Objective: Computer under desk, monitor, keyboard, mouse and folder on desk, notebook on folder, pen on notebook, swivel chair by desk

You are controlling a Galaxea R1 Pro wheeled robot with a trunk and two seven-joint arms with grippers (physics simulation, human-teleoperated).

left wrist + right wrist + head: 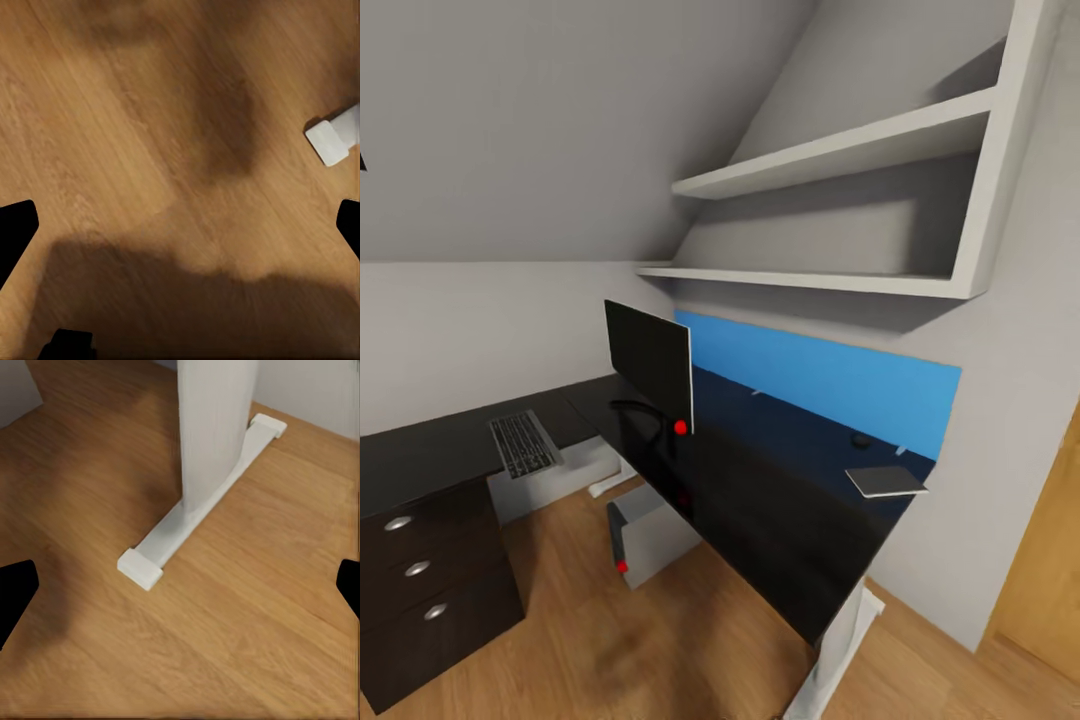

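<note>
The black L-shaped desk fills the corner of the bedroom. On it the thin black monitor stands at an angle, with the keyboard to its left on the other wing. At the desk's right end lie the grey notebook and the small black mouse. The grey computer stands on the floor under the desk. My left gripper is open over bare wood floor. My right gripper is open above the desk's white leg. Folder, pen and swivel chair are out of view.
A dark three-drawer unit sits under the desk's left wing. A blue wall panel runs behind the desk, with white shelves above under the sloped ceiling. A wooden door is at the right. A white foot end lies on the floor.
</note>
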